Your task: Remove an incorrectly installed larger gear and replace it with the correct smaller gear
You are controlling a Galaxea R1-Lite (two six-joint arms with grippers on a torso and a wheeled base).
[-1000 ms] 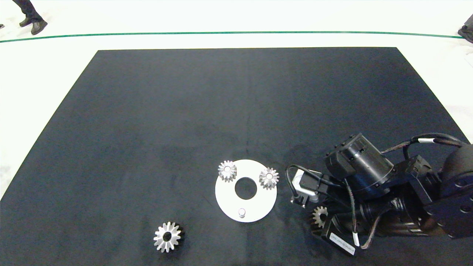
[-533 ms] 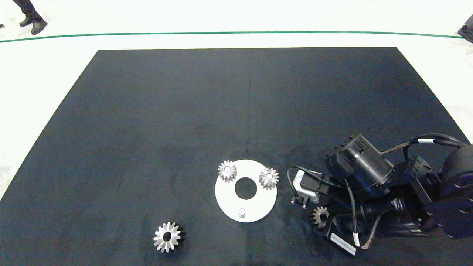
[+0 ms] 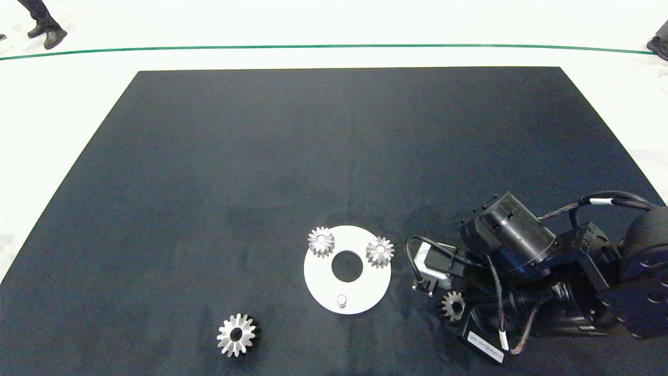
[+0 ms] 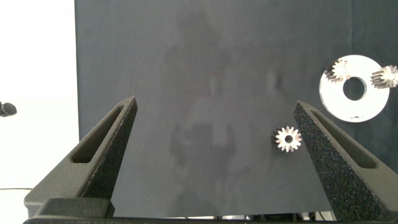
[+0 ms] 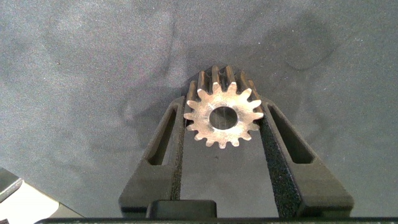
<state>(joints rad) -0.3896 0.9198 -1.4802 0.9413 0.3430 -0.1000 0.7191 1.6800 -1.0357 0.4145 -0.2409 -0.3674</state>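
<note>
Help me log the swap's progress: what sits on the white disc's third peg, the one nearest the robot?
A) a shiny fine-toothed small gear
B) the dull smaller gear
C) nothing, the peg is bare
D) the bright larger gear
C: the peg on the white disc stands bare; the larger gear lies on the mat, and the smaller gear sits between the right gripper jaws.

Arm [image 3: 527, 271]: black, cylindrical joints, from where I sit
Cables [image 3: 600, 201]: black (white tags)
Fingers [image 5: 283, 162]: dark, slotted
</note>
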